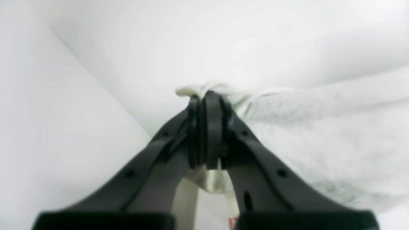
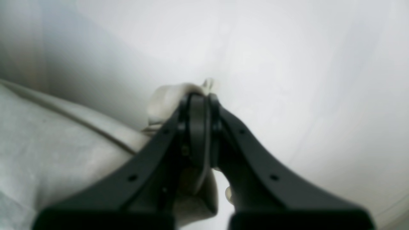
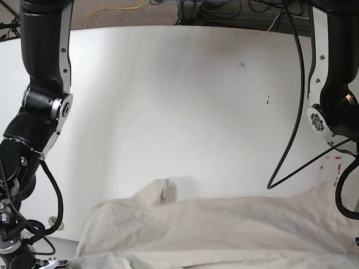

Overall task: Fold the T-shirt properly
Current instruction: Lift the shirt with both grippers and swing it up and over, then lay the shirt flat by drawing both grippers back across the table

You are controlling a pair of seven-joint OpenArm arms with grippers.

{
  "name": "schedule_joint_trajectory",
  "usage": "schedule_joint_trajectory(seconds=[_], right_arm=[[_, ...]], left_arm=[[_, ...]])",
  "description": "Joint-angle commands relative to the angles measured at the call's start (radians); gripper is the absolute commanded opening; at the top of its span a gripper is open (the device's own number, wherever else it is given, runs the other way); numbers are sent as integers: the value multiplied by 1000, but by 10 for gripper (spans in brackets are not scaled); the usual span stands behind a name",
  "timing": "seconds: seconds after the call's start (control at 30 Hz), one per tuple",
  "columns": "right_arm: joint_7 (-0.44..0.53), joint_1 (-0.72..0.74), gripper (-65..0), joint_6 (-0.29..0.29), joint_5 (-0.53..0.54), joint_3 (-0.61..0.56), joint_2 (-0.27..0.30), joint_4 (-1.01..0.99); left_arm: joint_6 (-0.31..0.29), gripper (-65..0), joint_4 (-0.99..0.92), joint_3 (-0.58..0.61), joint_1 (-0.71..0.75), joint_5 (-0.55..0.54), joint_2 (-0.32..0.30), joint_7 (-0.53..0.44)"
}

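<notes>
T-shirt (image 3: 224, 227) bunched along the worktop's (image 3: 185, 101) near edge, long axis running side to side; left gripper (image 1: 204, 95) pinches its cloth, right gripper (image 2: 199, 95) likewise, one per end; we judge cloth hangs between them, neither arm nearer.

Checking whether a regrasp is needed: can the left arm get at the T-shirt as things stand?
Probably yes, no regrasp needed: the left end effector is already shut on a bunched fold of the T-shirt, with nothing between them. The right end effector pinches cloth too.
</notes>
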Motion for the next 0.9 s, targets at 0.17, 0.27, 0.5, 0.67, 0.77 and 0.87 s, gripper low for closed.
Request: schedule_joint_trajectory(seconds=[0.17, 0.27, 0.5, 0.67, 0.77, 0.87], right_arm=[[-25, -69, -650, -1, 14, 39, 37, 91], [-28, -144, -650, -1, 14, 61, 37, 144], [-34, -393, -650, -1, 7, 150, -3, 269], [-34, -573, -650, -1, 7, 225, -63, 348], [-33, -666, -650, -1, 10, 252, -100, 374], [-28, -752, -650, 1, 13, 280, -134, 381]], left_arm=[[1, -650, -9, 1, 71, -5, -6, -17], [1, -650, -7, 0, 136, -7, -6, -17], [1, -650, -6, -7, 334, -8, -6, -17], [1, -650, 53, -34, 498, -8, -6, -17], [1, -650, 87, -51, 593, -10, -6, -17], [1, -650, 91, -54, 671, -10, -3, -18]])
